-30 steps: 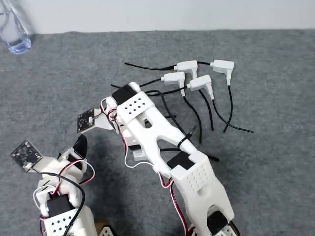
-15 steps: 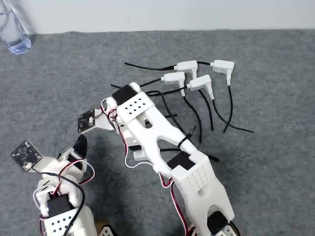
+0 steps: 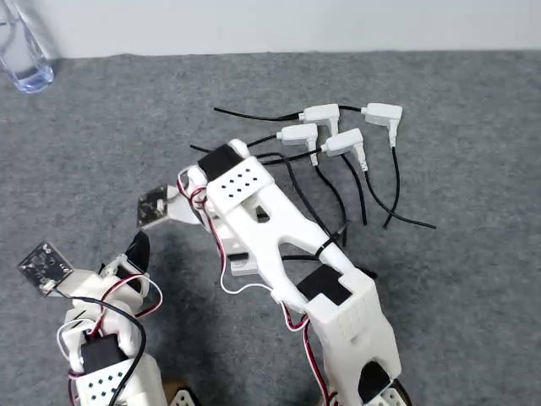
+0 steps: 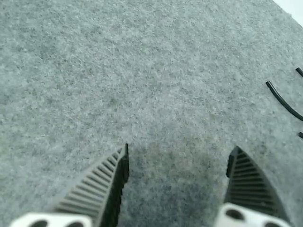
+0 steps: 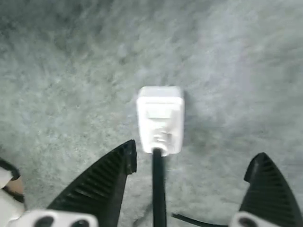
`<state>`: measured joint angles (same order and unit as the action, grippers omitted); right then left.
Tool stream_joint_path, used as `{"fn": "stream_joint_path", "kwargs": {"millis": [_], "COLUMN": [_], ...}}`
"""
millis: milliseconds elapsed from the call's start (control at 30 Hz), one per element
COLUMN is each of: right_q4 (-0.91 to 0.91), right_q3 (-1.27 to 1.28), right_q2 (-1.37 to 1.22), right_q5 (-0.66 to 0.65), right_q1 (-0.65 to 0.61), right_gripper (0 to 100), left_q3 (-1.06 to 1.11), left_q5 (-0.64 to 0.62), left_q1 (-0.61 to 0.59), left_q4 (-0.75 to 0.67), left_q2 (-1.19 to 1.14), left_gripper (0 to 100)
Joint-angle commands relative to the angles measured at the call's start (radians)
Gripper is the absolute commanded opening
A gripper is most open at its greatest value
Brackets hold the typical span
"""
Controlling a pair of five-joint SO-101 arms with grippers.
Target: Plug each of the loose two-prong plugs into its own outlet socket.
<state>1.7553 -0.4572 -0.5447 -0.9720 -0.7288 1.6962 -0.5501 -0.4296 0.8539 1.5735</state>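
A grey, fuzzy felt mat (image 3: 101,127) covers the table. The right gripper (image 5: 194,156), its ribbed black fingers spread wide, hangs over a white blocky plug (image 5: 160,118) that lies on the felt with its black cord (image 5: 158,189). The left gripper (image 4: 180,152) is also spread, above bare felt. Four other white plugs (image 3: 342,142) lie clustered at the far side.

two white arms with black fingers

the right arm (image 3: 279,245) is made of white plastic shells, two with grids of small round holes. black servo blocks (image 3: 220,160) sit between them, and red, white and black wires (image 3: 218,254) loop along its side. the left arm (image 3: 101,364) is alike, with a small bare circuit board (image 3: 42,264). the left gripper (image 4: 180,151) and right gripper (image 5: 195,151) have black, ribbed, pointed fingers (image 4: 106,184) on white bases.
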Motion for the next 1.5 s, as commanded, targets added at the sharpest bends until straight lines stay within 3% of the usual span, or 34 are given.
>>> {"fn": "stream_joint_path", "kwargs": {"millis": [0, 433, 500, 600, 633, 700, 767, 867, 1167, 1333, 1467], "right_q4": [0.038, -0.077, -0.079, -0.082, -0.082, -0.082, -0.077, -0.019, 0.038, -0.05, -0.223], "right_q3": [0.021, 0.025, 0.025, 0.02, 0.018, 0.018, 0.012, -0.018, -0.049, -0.051, -0.051], "right_q2": [0.024, -0.22, -0.239, -0.252, -0.255, -0.252, -0.239, -0.159, 0.398, 0.527, 0.529], "right_q5": [0.006, 0.006, -0.018, -0.043, -0.043, -0.044, -0.044, -0.044, -0.049, -0.049, -0.049], "right_q1": [0.004, 0.01, 0.01, 0.013, 0.021, 0.038, 0.064, 0.107, 0.275, 0.438, 0.562], "right_gripper": [35.8, 35.3, 29.3, 4.3, 0.0, 5.5, 0.0, 0.5, 0.8, 0.8, 0.8], "left_q3": [-0.005, -0.005, -0.005, -0.005, -0.005, -0.005, -0.005, -0.005, -0.005, -0.005, -0.005], "left_q5": [0.011, 0.011, 0.011, 0.011, 0.011, 0.011, 0.011, 0.011, 0.011, 0.011, 0.011], "left_q1": [0.005, 0.005, 0.005, 0.005, 0.005, 0.005, 0.005, 0.005, 0.005, 0.005, 0.005], "left_q4": [-0.002, -0.002, -0.002, -0.002, -0.002, -0.002, -0.002, -0.002, -0.002, -0.002, 0.002], "left_q2": [0.003, 0.003, 0.003, 0.003, 0.003, 0.003, 0.003, 0.003, 0.003, 0.003, 0.003], "left_gripper": [32, 32, 32, 32, 32, 32, 32, 32, 32, 32, 32]}}
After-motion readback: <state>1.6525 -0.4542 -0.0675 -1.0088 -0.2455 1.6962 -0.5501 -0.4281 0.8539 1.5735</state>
